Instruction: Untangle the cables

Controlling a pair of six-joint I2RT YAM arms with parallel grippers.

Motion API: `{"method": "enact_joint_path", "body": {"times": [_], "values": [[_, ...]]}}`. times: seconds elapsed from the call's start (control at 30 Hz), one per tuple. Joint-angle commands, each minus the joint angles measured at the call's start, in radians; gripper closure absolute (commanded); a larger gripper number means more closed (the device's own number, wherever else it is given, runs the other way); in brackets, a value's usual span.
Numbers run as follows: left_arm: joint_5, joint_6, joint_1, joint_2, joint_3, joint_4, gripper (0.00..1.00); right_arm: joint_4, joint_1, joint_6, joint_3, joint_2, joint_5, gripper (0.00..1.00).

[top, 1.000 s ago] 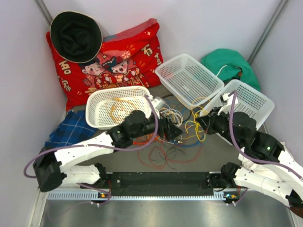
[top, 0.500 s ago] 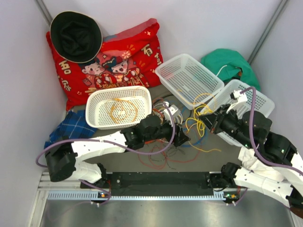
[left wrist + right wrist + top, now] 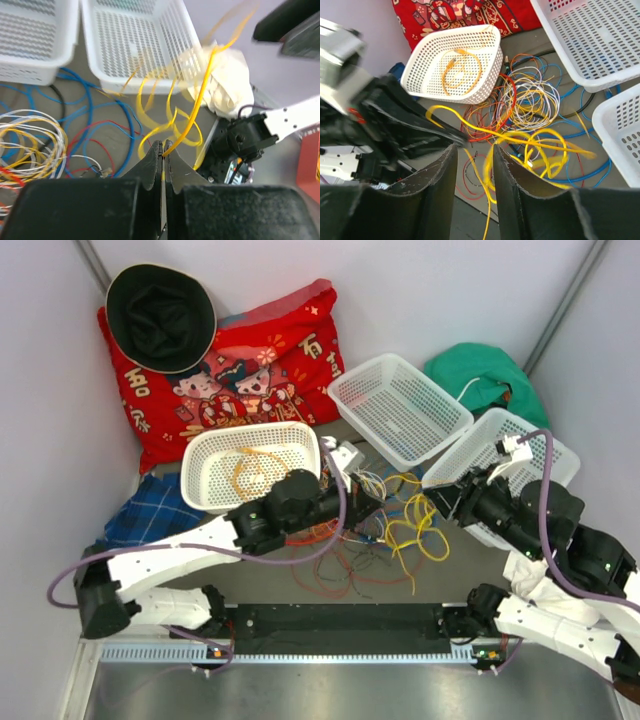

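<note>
The cables (image 3: 365,540) lie in a tangle of red, blue, white and orange loops on the table between the arms. A yellow cable (image 3: 415,525) loops out of it to the right. My left gripper (image 3: 372,500) is over the tangle. The left wrist view shows that gripper (image 3: 163,149) shut on the yellow cable (image 3: 200,97), which rises from its tips. My right gripper (image 3: 447,502) is at the tangle's right edge. Its jaws (image 3: 474,146) stand open, with blurred yellow cable (image 3: 540,145) loose beneath them and nothing gripped.
A white basket (image 3: 250,428) at left holds an orange cable (image 3: 262,468). Two more white baskets (image 3: 345,390) (image 3: 560,455) stand behind and right. A red pillow (image 3: 250,360), black hat (image 3: 160,315), green cloth (image 3: 485,375) and blue plaid cloth (image 3: 150,515) line the walls.
My left gripper closed on the yellow cable and drew back leftward. My right gripper opened and let go of the yellow cable, whose loops still hang in the air.
</note>
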Motion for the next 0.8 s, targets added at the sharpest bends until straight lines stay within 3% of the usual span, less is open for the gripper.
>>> {"method": "enact_joint_path", "body": {"times": [0.0, 0.3, 0.43, 0.57, 0.63, 0.77], "values": [[-0.188, 0.006, 0.002, -0.144, 0.082, -0.153, 1.00, 0.030, 0.005, -0.008, 0.007, -0.014, 0.011, 0.65], [-0.514, 0.032, 0.002, -0.248, 0.213, -0.378, 1.00, 0.066, 0.005, 0.011, -0.067, -0.014, -0.020, 0.65], [-0.761, 0.044, 0.030, -0.227, 0.323, -0.499, 1.00, 0.072, 0.006, 0.018, -0.098, -0.025, -0.023, 0.65], [-0.912, -0.020, 0.103, -0.170, 0.470, -0.685, 1.00, 0.075, 0.006, 0.023, -0.116, -0.029, -0.022, 0.65], [-0.911, -0.074, 0.207, -0.126, 0.516, -0.759, 1.00, 0.072, 0.005, 0.022, -0.116, -0.031, -0.017, 0.65], [-0.747, -0.123, 0.418, -0.090, 0.567, -0.818, 1.00, 0.059, 0.006, 0.017, -0.115, -0.032, -0.019, 0.65]]}}
